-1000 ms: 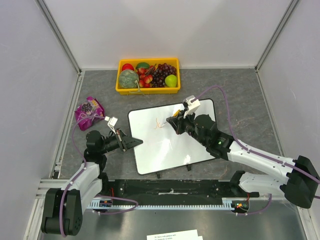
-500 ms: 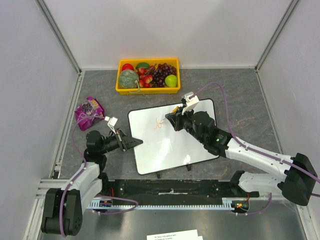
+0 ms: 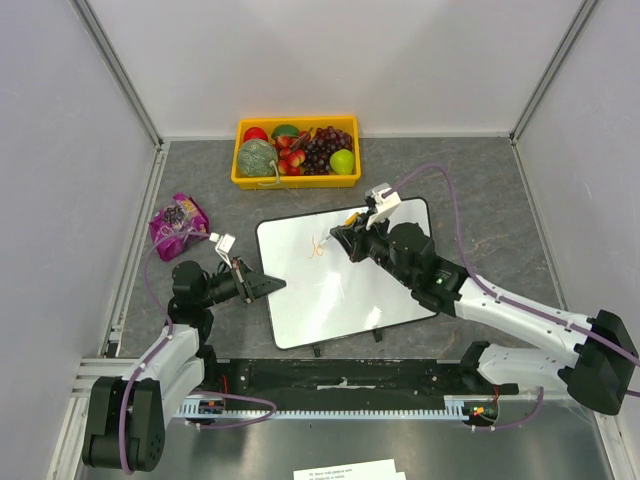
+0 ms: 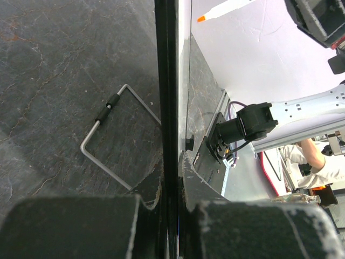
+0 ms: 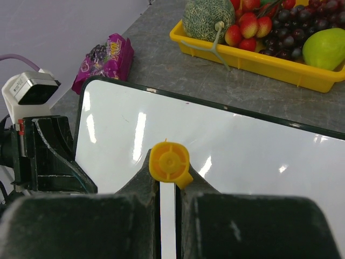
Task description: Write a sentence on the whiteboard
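Note:
The whiteboard (image 3: 340, 285) lies tilted on the table, glossy white with a thin black frame. Of the sentence, only a small orange scribble (image 3: 318, 247) shows near the board's upper middle. My right gripper (image 3: 345, 238) hovers over that spot, shut on an orange marker (image 5: 170, 161) whose yellow rear end faces the wrist camera. The marker's orange tip (image 4: 200, 19) points at the board. My left gripper (image 3: 262, 285) is shut on the whiteboard's left edge, and the black frame (image 4: 167, 81) runs straight between its jaws.
A yellow tray (image 3: 296, 180) of fruit stands beyond the board, also seen as the yellow tray (image 5: 253, 60) in the right wrist view. A purple snack bag (image 3: 178, 222) lies far left. A wire stand (image 4: 105, 140) shows beside the board's edge.
My right gripper with the marker has shifted slightly up and left over the board beside the orange scribble. The left arm and the board have not moved.

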Robot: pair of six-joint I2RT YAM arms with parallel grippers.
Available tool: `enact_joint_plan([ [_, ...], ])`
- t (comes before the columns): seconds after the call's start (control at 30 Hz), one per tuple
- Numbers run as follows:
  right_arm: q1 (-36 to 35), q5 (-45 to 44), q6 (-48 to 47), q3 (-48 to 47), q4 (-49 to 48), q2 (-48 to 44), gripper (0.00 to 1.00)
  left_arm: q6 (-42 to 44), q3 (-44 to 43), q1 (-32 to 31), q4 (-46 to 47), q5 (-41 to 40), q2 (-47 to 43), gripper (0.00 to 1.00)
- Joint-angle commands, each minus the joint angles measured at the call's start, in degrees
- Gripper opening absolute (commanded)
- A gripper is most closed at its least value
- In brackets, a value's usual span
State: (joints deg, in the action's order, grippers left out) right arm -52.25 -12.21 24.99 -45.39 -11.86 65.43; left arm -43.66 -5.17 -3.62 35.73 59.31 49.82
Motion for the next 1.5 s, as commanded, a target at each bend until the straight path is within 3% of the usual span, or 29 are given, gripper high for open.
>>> enact_joint_plan([
  [0.0, 0.4, -1.9, -0.1, 0.1, -1.2, -2.9, 0.00, 6.3, 1.2, -0.1, -0.5, -0.2, 0.0, 0.02],
  [1.47, 1.2, -4.5, 0.4, 4.1, -1.9, -1.4, 0.00, 6.3, 1.6, 0.0, -0.4, -0.1, -1.4, 0.02],
])
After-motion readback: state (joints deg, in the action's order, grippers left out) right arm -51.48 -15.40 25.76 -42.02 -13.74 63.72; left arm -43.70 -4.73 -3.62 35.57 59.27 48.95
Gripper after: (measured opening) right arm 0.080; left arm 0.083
